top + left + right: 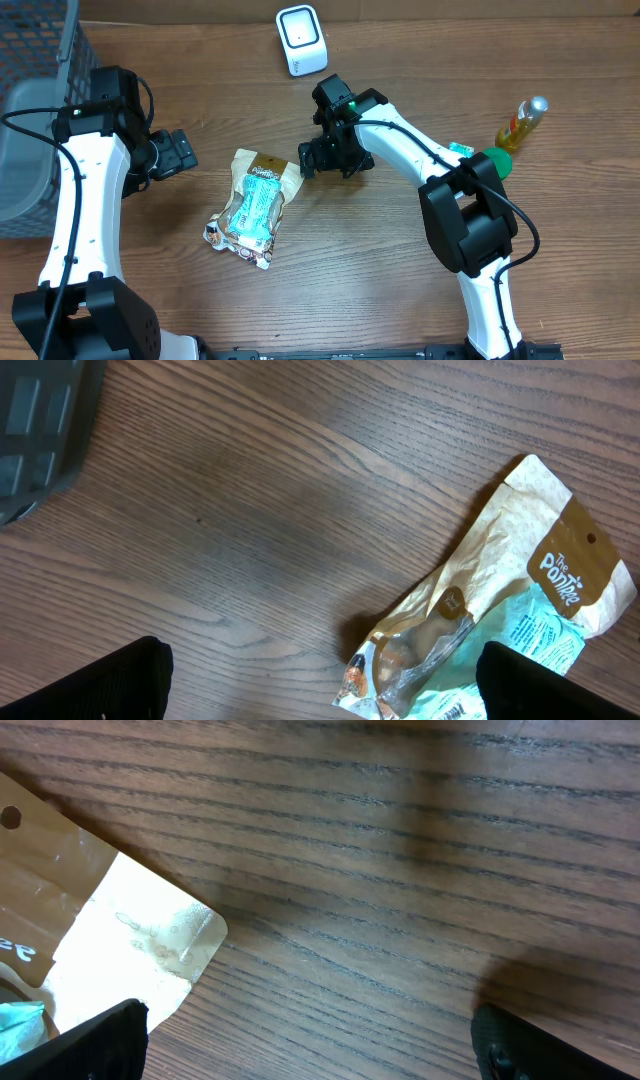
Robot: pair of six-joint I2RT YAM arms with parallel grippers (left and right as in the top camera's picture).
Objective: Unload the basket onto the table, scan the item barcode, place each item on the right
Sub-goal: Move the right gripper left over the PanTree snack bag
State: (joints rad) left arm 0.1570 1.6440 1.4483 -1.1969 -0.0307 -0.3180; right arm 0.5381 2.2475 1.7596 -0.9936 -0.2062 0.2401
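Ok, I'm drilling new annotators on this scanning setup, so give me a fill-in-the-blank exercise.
The left gripper and right gripper are both ___, holding nothing.
The snack pouch lies ___ the two grippers.
The barcode scanner is coloured ___.
The grey basket stands on the ___ arm's side.
Missing: open; between; white; left.

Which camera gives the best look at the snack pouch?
Overhead: the whole snack pouch lies in frame, nothing covering it. Left wrist shows part of it, cut off at the bottom and right edges. Right wrist catches only one corner.
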